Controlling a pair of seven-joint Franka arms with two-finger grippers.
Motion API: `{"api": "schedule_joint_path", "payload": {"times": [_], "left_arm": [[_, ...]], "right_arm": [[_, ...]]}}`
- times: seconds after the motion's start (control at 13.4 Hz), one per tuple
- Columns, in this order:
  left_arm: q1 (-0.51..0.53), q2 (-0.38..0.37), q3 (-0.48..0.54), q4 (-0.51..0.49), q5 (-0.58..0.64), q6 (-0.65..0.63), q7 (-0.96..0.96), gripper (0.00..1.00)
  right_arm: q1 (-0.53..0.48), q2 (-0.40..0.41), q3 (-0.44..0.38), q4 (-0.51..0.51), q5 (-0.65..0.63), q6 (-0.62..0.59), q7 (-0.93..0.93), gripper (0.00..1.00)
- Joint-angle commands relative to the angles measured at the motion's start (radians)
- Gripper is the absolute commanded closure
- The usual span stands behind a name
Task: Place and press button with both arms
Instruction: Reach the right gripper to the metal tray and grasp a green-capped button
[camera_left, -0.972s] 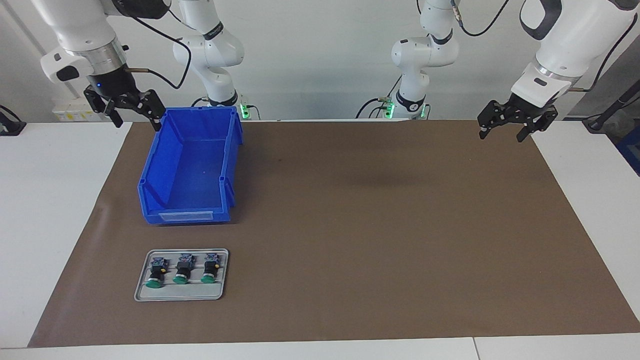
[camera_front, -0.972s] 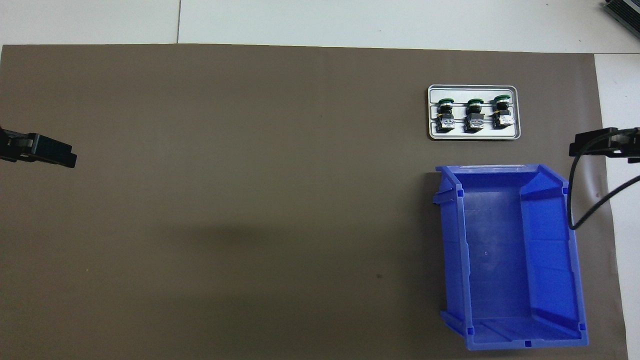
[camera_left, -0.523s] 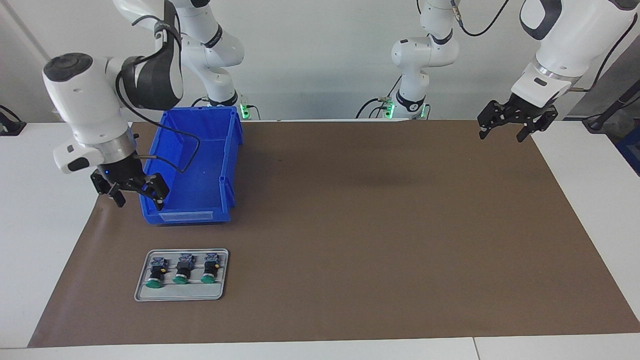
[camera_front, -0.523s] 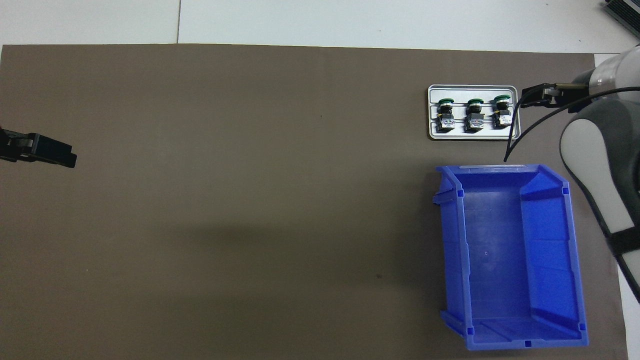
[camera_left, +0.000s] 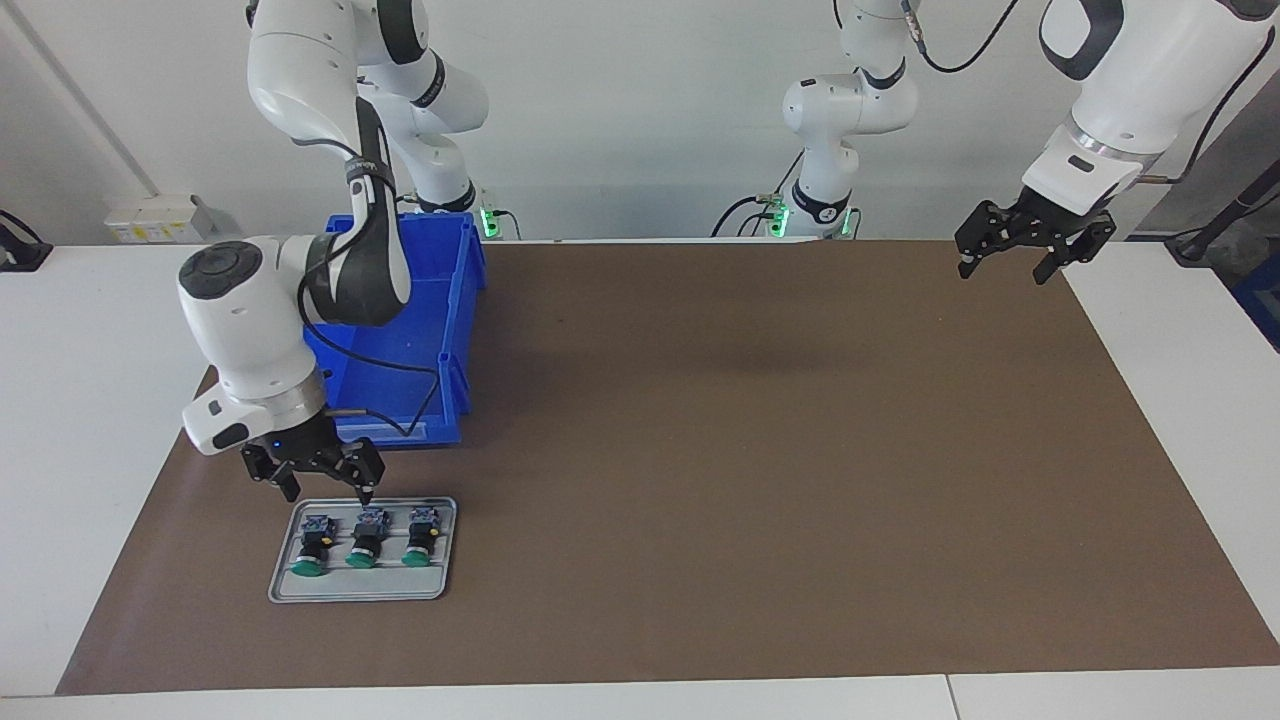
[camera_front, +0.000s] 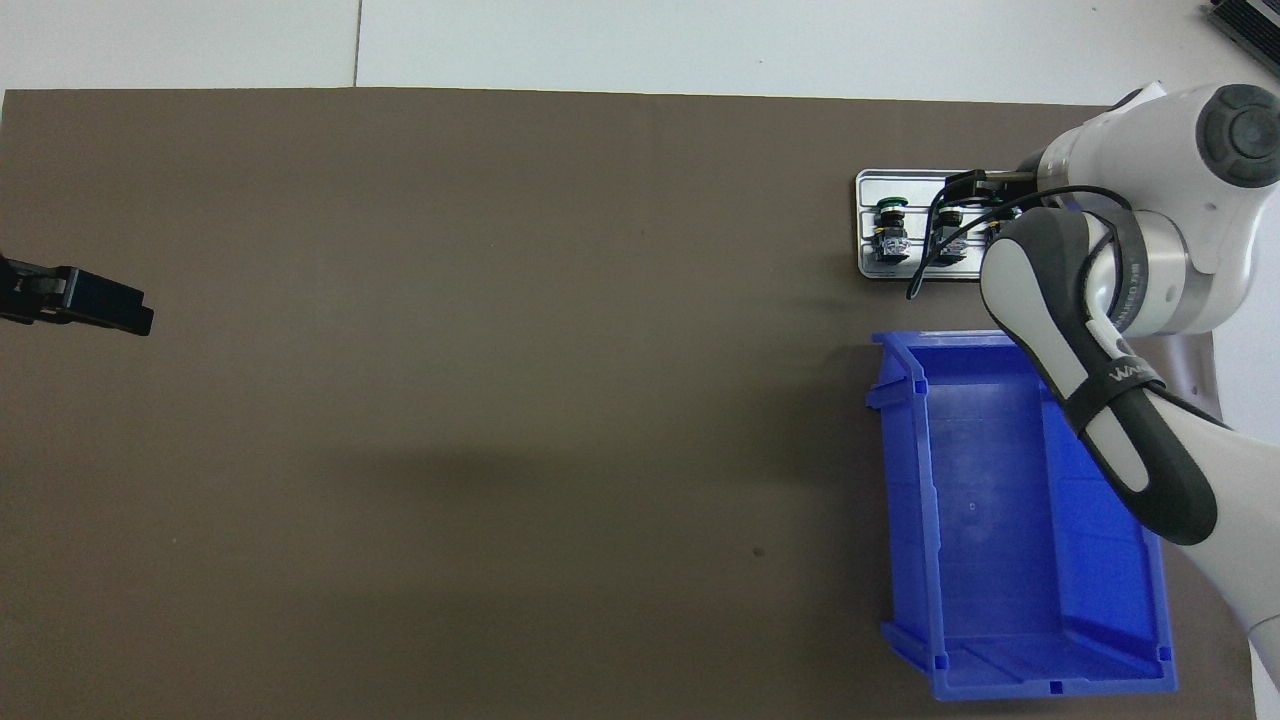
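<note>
Where the brown mat (camera_left: 700, 450) covers the white table (camera_left: 90, 400), it lies flat and reaches almost to the edges, with a pale wall at the robots' end. A blue bin (camera_left: 400, 330) stands on the mat toward the right arm's end, and a grey tray (camera_left: 362, 590) sits farther from the robots than the bin, apart from it. Three green-capped buttons lie side by side in the tray; the middle button (camera_left: 365, 538) is on its side, cap pointing away from the robots. The right gripper (camera_left: 325, 485) hangs over the tray's nearer edge with fingers spread, holding nothing; contact with the tray appears absent, though the angle is poor. From overhead the right arm (camera_front: 1100, 290) hides one button and part of the bin. The left gripper (camera_left: 1010, 255) waits over the mat's corner at its own end, spread and empty; overhead it is cut off at the edge.
</note>
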Motion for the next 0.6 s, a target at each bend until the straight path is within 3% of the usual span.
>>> {"api": "schedule_joint_path", "payload": {"times": [0.0, 0.37, 0.52], "left_arm": [[-0.010, -0.017, 0.006, -0.010, 0.014, -0.012, 0.009, 0.00], [-0.010, -0.017, 0.006, -0.010, 0.014, -0.012, 0.009, 0.00], [-0.010, -0.017, 0.006, -0.010, 0.014, -0.012, 0.009, 0.00]], "right_arm": [[-0.007, 0.012, 0.003, -0.069, 0.023, 0.086, -0.058, 0.00], [-0.015, 0.064, 0.004, -0.083, 0.041, 0.134, -0.091, 0.00], [-0.018, 0.070, 0.004, -0.086, 0.041, 0.140, -0.091, 0.04]]}}
